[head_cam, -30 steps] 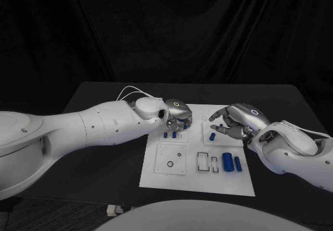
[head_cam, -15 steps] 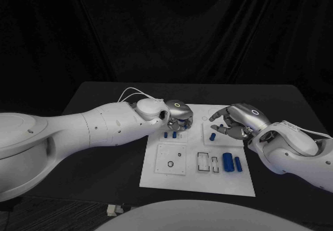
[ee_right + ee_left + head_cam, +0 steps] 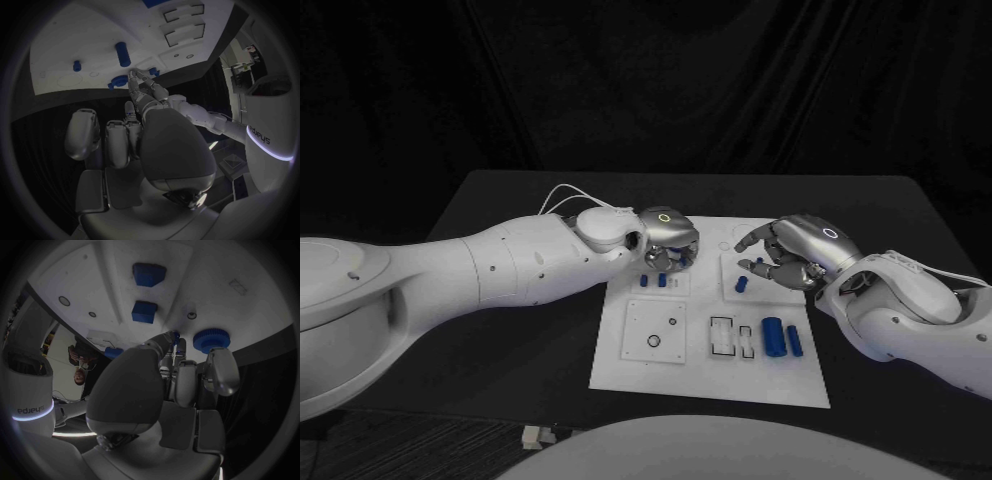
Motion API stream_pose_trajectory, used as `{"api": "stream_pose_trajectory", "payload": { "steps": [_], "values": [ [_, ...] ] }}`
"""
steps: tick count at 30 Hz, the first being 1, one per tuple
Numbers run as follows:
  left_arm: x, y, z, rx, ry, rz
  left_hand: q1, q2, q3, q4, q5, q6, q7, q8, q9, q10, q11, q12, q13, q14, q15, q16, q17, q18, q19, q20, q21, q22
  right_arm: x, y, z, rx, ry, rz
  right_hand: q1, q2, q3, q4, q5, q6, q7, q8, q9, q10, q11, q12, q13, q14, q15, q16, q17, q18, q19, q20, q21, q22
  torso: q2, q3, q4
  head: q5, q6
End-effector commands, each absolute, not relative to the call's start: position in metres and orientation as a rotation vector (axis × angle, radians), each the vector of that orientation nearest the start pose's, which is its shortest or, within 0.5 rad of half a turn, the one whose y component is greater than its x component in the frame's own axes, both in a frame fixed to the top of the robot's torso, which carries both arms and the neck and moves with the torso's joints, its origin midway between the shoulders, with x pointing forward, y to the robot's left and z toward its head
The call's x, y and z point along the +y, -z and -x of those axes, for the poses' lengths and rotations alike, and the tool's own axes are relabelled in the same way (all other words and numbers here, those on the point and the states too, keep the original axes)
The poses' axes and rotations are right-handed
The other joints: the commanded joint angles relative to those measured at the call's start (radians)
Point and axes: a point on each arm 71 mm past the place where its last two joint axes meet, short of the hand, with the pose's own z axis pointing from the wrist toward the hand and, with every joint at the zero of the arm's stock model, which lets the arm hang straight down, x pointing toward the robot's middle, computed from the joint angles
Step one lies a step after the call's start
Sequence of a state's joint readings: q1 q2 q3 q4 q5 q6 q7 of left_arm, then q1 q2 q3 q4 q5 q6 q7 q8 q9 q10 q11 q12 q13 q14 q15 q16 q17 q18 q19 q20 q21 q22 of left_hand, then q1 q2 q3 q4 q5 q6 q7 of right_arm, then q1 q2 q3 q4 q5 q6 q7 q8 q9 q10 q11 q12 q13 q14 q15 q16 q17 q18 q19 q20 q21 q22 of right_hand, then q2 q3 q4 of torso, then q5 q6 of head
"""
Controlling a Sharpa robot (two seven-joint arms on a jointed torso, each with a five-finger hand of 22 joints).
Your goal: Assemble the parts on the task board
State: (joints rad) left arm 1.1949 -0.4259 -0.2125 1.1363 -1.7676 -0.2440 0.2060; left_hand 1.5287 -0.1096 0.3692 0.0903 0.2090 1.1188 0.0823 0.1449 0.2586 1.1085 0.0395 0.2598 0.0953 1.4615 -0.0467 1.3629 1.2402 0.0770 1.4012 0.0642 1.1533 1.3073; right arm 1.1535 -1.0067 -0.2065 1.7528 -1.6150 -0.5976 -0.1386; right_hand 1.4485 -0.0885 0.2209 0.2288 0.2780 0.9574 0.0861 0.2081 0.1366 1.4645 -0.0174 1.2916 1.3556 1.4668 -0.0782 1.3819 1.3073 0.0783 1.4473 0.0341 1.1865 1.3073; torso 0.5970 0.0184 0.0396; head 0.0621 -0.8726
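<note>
Almost nothing is shifting since a second ago. The left robot hand (image 3: 669,243) is hovering at the task board's (image 3: 711,382) 11 o'clock corner, fingers curled, grip unclear; the right robot hand (image 3: 790,255) is curling near 1 o'clock, grip unclear. Two blue parts (image 3: 783,339) are lying loose around 4 o'clock, most slots unfilled.

Task board (image 3: 635,372): white plate, black-outlined recesses. Parts: blue; two cylinders (image 3: 783,338) near right, two small blocks (image 3: 653,282) far left, ribbed blue gear (image 3: 211,340). Table (image 3: 516,330): black. Backdrop: black cloth. Left hand (image 3: 668,243): silver, pale ring mark on back. Right hand (image 3: 790,252): silver, same ring mark. Arms: white; thin white cable (image 3: 574,190) at left wrist.
</note>
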Motion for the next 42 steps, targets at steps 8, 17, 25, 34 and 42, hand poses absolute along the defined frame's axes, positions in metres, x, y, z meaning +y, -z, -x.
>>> {"api": "stream_pose_trajectory", "payload": {
  "steps": [8, 17, 25, 34, 42],
  "values": [
    [0.084, 0.223, -0.482, 1.480, 0.794, -0.855, -0.009, 0.001, 0.011, -0.011, -0.047, 0.013, -0.001, -0.003, -0.003, 0.036, -0.013, -0.018, -0.008, 0.008, -0.004, -0.006, -0.007, 0.005, 0.003, -0.005, -0.004, 0.154, -0.215, 0.224, -0.403, 1.555, -0.661, 0.213, 0.003, 0.003, 0.002, -0.006, 0.006, 0.007, -0.002, -0.005, -0.001, 0.027, 0.002, -0.008, -0.042, 0.058, -0.001, -0.002, 0.022, -0.003, -0.001, -0.001, -0.003, 0.163, 0.000, -0.0001, 0.0009, 0.001, 0.000],
    [0.110, 0.197, -0.486, 1.564, 0.717, -0.879, -0.024, -0.004, 0.018, -0.010, -0.085, -0.015, -0.011, -0.028, -0.015, 0.044, -0.021, -0.036, -0.014, 0.002, -0.008, -0.018, -0.024, 0.008, -0.003, -0.006, -0.024, 0.150, -0.214, 0.225, -0.403, 1.557, -0.663, 0.216, 0.003, 0.003, 0.002, -0.006, 0.006, 0.010, -0.002, -0.004, -0.001, 0.027, 0.002, -0.008, -0.042, 0.058, -0.001, -0.003, 0.021, -0.003, -0.002, -0.001, -0.005, 0.163, 0.000, 0.0000, 0.0001, 0.006, 0.000],
    [0.124, 0.214, -0.487, 1.644, 0.684, -0.868, -0.025, -0.007, 0.020, -0.012, -0.092, -0.020, -0.010, -0.034, -0.017, 0.045, -0.020, -0.041, -0.015, -0.003, -0.009, -0.025, -0.036, 0.010, -0.008, -0.007, -0.036, 0.147, -0.213, 0.226, -0.403, 1.559, -0.664, 0.216, 0.003, 0.001, 0.002, -0.007, 0.006, 0.008, -0.001, -0.006, -0.002, 0.026, 0.001, -0.011, -0.044, 0.058, -0.001, -0.004, 0.020, -0.002, -0.002, -0.001, -0.008, 0.162, -0.003, 0.0017, -0.0001, 0.005, 0.000],
    [0.124, 0.235, -0.485, 1.687, 0.688, -0.859, -0.027, -0.008, 0.020, -0.011, -0.096, -0.022, -0.008, -0.037, -0.019, 0.045, -0.019, -0.044, -0.015, -0.005, -0.009, -0.028, -0.039, 0.010, -0.008, -0.007, -0.036, 0.147, -0.213, 0.227, -0.403, 1.564, -0.664, 0.215, 0.003, 0.001, 0.002, -0.007, 0.006, 0.007, -0.001, -0.006, -0.002, 0.025, 0.001, -0.012, -0.045, 0.058, -0.001, -0.003, 0.020, -0.002, -0.003, -0.001, -0.008, 0.162, 0.002, -0.0004, 0.0017, -0.001, 0.000],
    [0.124, 0.243, -0.488, 1.695, 0.682, -0.852, -0.027, -0.007, 0.021, -0.012, -0.096, -0.021, -0.008, -0.037, -0.019, 0.046, -0.019, -0.044, -0.015, -0.006, -0.008, -0.030, -0.042, 0.011, -0.012, -0.007, -0.045, 0.145, -0.215, 0.228, -0.402, 1.563, -0.664, 0.213, 0.003, 0.001, 0.002, -0.007, 0.006, 0.007, -0.001, -0.006, -0.002, 0.025, 0.001, -0.012, -0.045, 0.058, -0.001, -0.003, 0.020, -0.002, -0.003, -0.001, -0.008, 0.162, 0.001, -0.0003, -0.0001, -0.002, 0.000]
  ]
}}
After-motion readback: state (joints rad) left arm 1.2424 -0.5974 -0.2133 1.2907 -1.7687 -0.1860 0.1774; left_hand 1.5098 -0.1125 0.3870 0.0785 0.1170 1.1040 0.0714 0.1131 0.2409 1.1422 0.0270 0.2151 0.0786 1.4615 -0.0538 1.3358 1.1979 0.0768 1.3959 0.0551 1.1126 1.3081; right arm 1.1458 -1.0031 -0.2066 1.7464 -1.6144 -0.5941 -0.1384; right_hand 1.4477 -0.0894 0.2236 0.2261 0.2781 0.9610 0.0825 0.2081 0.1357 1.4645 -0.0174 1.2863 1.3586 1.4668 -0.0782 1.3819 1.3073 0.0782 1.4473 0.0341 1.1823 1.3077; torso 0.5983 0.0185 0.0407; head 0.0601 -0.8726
